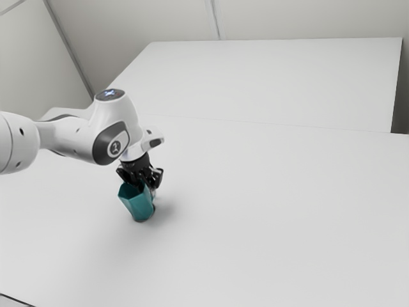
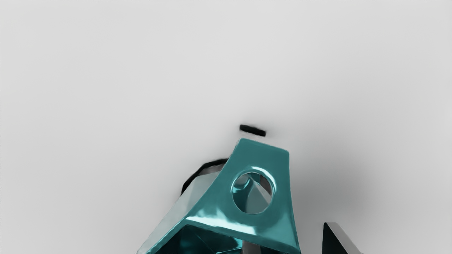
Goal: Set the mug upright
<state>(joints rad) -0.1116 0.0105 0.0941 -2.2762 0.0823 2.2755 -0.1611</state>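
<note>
Clearly, the mug (image 1: 140, 206) is glossy, faceted teal; its mouth (image 1: 128, 190) points up

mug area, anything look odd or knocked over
The mug isn't on its side; its open end faces up. It slants toward the exterior view's left, but camera angle may explain that. Short dark marks on the table beside it look odd, possibly shadow. I see no spill or damage.
</note>
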